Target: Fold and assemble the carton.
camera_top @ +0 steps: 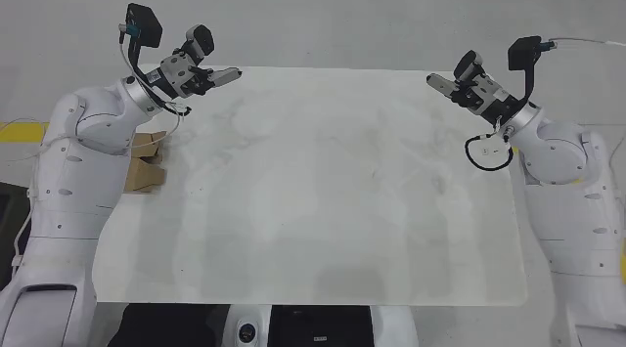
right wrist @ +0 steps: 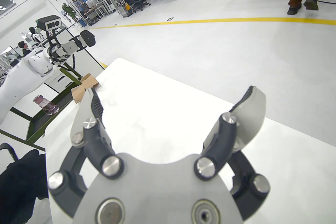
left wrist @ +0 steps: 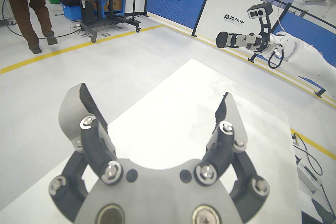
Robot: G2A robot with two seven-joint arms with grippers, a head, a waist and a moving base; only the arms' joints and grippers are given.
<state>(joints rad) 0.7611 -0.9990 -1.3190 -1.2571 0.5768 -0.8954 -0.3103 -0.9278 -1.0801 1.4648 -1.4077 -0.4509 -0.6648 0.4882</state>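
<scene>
Carton (camera_top: 147, 159) (right wrist: 78, 93) is brown cardboard with bent flaps, lying by the left edge of the table (camera_top: 342, 200). I cannot make out its whole shape. From above, the left arm covers part of it, and in the right wrist view one of that gripper's own fingers cuts across its near side. I also cannot tell whether it rests on the tabletop or just off the edge.

It lies well behind the fingertips of the left gripper (camera_top: 230, 75) (left wrist: 155, 93) (right wrist: 88, 38), back toward that arm's elbow and touching neither finger. The fingers point out over the far left corner of the table. They are spread wide, with nothing between them but bare tabletop.

The right gripper (camera_top: 435, 81) (left wrist: 221, 40) (right wrist: 170, 89) hangs over the far right corner, its tips aimed inward and out past the table's far edge. Its fingers are just as widely parted and hold nothing. The carton is far beyond their reach, across the full width of the table. It looks small and dim from here, and I can read no crease lines on it.
</scene>
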